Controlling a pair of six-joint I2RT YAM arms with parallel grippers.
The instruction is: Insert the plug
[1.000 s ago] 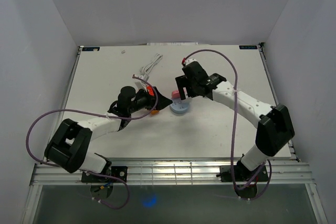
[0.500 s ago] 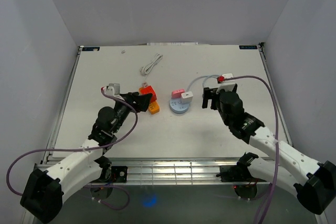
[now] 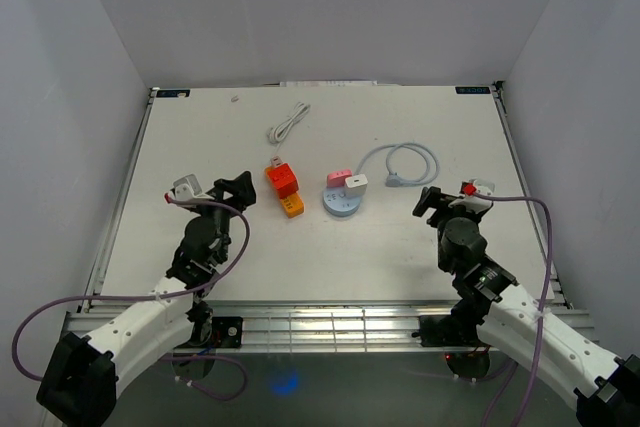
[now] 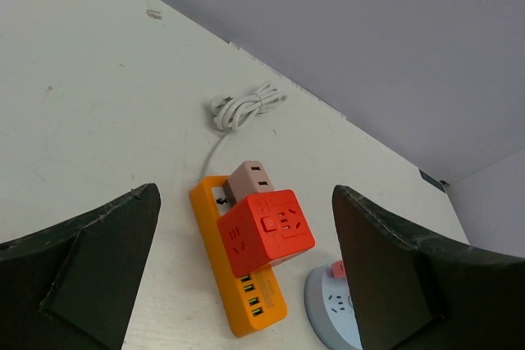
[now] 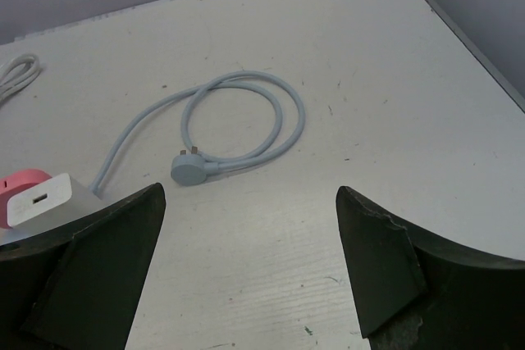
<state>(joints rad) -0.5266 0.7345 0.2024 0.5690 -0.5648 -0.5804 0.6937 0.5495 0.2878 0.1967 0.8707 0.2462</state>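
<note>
Robot lab test cell, not a home or shop. White table (image 3: pixel 420 247) boxed in on three sides by plain pale walls (image 3: pixel 330 7), no furniture or decor. Aluminium rails (image 3: pixel 330 325) run along the near edge, with two robot arms bolted there, the left arm (image 3: pixel 150 312) and the right arm (image 3: pixel 520 312). Loose purple cable (image 3: pixel 548 247) trails off the arms. Small printed labels (image 3: pixel 172 93) at the far corners. The only items laid out are test props: orange power strip (image 3: pixel 290 202), round socket (image 3: pixel 342 202), red cube adapter, pink adapter, white adapter, grey cord (image 3: pixel 405 162), white cord (image 3: pixel 288 123).
</note>
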